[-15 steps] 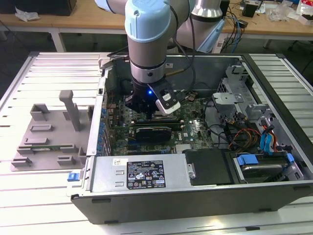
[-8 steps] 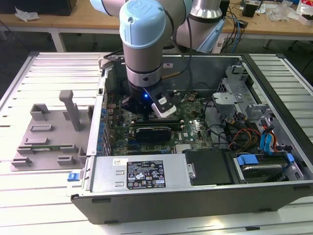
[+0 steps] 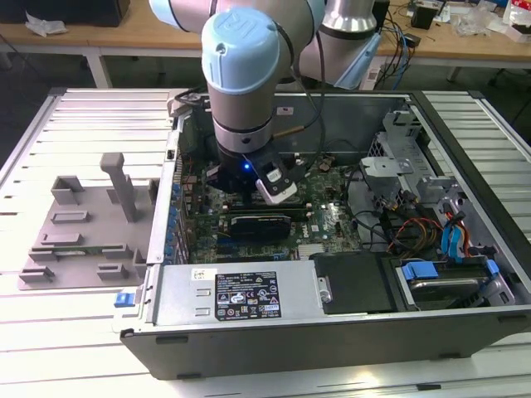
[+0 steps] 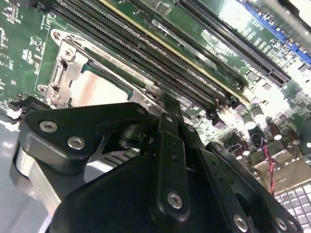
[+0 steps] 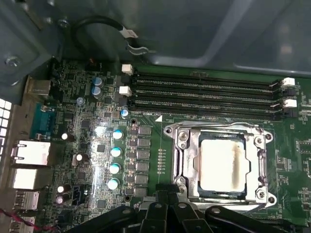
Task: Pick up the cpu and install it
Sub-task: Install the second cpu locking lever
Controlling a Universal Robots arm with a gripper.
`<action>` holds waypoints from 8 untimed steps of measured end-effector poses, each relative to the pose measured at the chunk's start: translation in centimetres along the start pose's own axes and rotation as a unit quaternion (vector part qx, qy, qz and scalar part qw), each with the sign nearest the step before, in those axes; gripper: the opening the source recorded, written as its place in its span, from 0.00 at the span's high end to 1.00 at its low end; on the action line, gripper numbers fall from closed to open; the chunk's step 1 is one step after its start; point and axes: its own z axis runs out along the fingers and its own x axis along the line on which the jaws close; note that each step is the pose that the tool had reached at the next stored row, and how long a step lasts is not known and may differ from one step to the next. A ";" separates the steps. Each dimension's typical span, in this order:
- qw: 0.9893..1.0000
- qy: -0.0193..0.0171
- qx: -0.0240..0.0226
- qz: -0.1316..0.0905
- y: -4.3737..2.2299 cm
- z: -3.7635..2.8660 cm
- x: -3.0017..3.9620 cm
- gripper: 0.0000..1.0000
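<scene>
The cpu point(image 5: 218, 165), a pale silvery square with a brownish streak, lies flat inside the metal-framed socket point(image 5: 182, 160) on the green motherboard; it also appears in the second wrist view as the cpu point(image 4: 95, 90). My black gripper point(image 5: 167, 198) hovers just off one corner of the socket, fingers together with nothing between them. The second wrist view has the gripper point(image 4: 165, 104) low over the board, right beside the socket frame point(image 4: 63, 73). In the exterior view the arm's wrist point(image 3: 241, 124) reaches down into the open computer case point(image 3: 332, 323).
Long memory slots point(image 5: 204, 94) run alongside the socket. Capacitors point(image 5: 116, 150) and rear ports point(image 5: 31, 153) sit on its other side. A black card point(image 3: 261, 224), drive cages point(image 3: 415, 166) and cables point(image 3: 415, 228) crowd the case. A grey slotted tray point(image 3: 83, 232) lies at the exterior view's left.
</scene>
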 end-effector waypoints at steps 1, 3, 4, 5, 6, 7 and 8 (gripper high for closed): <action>1.000 0.000 0.000 0.000 0.05 -0.24 -0.01 0.89; 1.000 0.000 0.000 0.000 0.36 -1.78 -0.15 0.89; 1.000 0.000 0.000 0.000 0.59 -2.91 -0.27 0.89; 1.000 0.000 0.000 0.000 0.83 -4.13 -0.43 0.89; 1.000 0.000 0.000 0.000 0.93 -4.67 -0.70 0.89; 1.000 0.001 0.000 0.000 0.91 -4.68 -1.14 0.89; 1.000 0.002 0.000 0.001 0.87 -4.67 -1.66 0.89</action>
